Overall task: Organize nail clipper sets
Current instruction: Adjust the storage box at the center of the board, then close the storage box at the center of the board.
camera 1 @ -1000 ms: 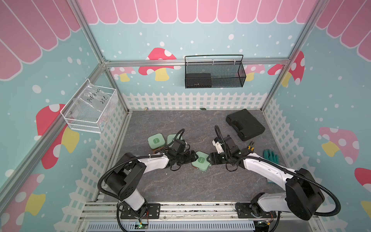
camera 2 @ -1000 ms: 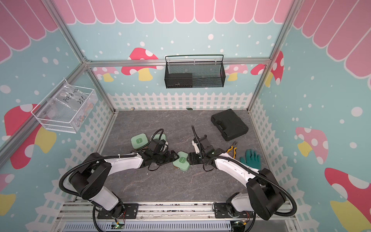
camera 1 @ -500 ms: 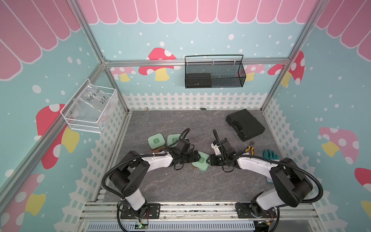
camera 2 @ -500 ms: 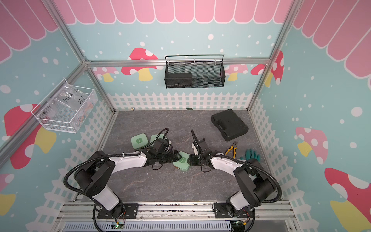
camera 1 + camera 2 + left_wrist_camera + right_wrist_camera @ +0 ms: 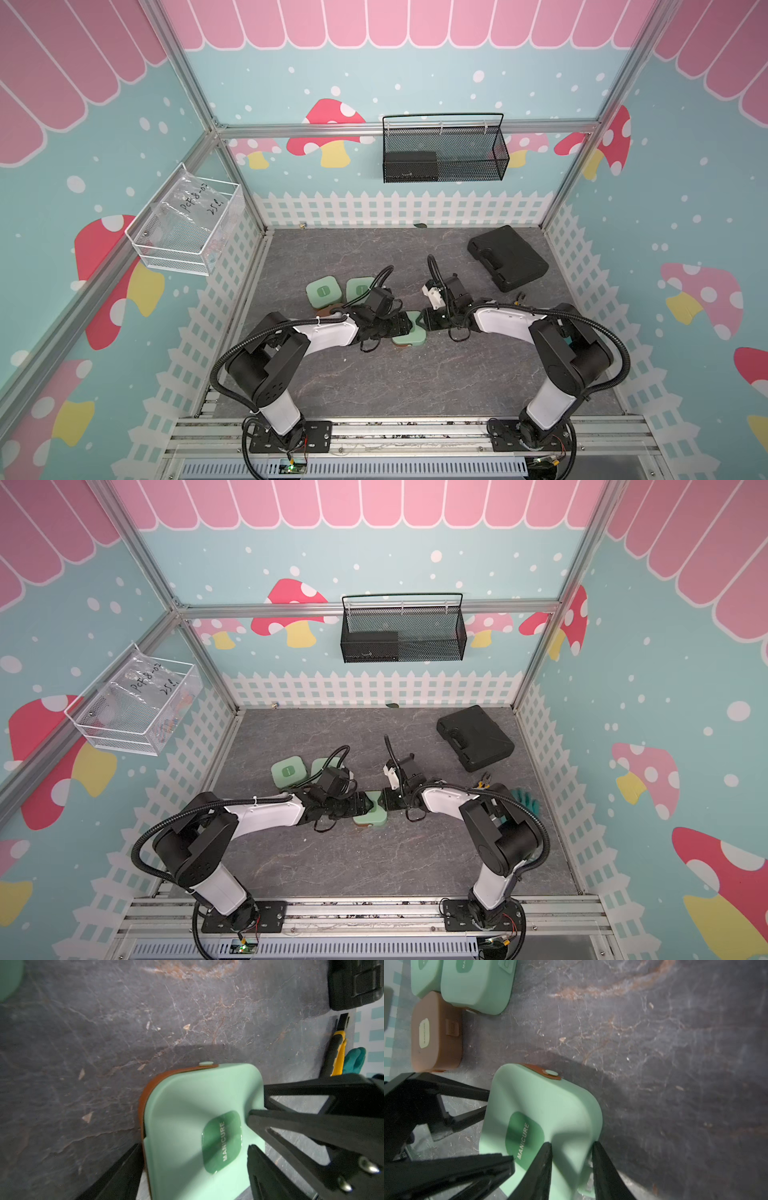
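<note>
A mint green nail clipper case [image 5: 411, 338] with a dark "MANICURE" label lies closed on the floor mid-cell between both arms. My left gripper [image 5: 401, 324] comes from the left and straddles it. In the left wrist view the case [image 5: 187, 1105] fills the wide gap of the gripper [image 5: 195, 1147], with a finger against each side. My right gripper [image 5: 572, 1145] comes from the right and is part open around the case's edge. Two more mint cases [image 5: 324, 291] [image 5: 359, 286] and a brown one [image 5: 436, 1032] sit closed to the left.
A large black tool case [image 5: 507, 257] lies at the back right. Yellow-handled pliers [image 5: 519, 296] and a teal glove [image 5: 525, 802] lie behind the right arm. A black wire basket [image 5: 444, 149] and a clear bin [image 5: 187, 224] hang on the walls.
My right gripper moved in from the right and closed partway around the case's edge. My left gripper stayed over the case and its jaws narrowed slightly.
</note>
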`<action>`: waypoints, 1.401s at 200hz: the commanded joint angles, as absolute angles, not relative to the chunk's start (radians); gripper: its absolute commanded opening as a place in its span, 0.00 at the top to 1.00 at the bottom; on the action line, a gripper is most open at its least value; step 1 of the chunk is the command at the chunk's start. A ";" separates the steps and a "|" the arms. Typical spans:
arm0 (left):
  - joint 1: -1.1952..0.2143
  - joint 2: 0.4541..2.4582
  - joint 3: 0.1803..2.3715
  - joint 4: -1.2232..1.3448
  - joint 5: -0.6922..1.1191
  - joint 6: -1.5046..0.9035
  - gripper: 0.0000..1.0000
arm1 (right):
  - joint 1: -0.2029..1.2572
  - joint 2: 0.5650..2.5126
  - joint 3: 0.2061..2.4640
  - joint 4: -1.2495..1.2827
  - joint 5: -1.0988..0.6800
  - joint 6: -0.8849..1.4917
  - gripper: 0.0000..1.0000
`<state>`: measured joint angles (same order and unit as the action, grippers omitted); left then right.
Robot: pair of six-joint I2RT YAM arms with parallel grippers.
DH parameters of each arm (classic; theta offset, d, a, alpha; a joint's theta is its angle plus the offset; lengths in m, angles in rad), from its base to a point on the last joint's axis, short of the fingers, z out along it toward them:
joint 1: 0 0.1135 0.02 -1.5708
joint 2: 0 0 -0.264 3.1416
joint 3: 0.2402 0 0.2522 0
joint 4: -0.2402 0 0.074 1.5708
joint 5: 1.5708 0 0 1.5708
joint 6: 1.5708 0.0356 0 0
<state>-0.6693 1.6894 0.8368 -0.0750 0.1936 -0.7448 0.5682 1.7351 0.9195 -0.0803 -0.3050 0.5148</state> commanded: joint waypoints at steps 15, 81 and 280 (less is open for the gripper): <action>-0.670 1.729 0.829 -0.286 0.084 -0.755 0.23 | 0.568 1.723 0.976 -0.190 -0.269 0.436 0.56; -0.670 1.759 0.874 -0.407 0.007 -0.789 0.25 | 0.587 1.638 0.989 -0.288 -0.258 0.451 0.60; -0.670 1.819 0.867 -0.331 0.085 -0.814 0.34 | 0.602 1.733 0.747 -0.082 -0.380 0.619 0.73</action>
<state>-0.6697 1.7432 0.9379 -0.2268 0.0715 -0.7860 0.5762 1.6814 0.8478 -0.0742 -0.3222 0.5648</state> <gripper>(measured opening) 0.666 0.267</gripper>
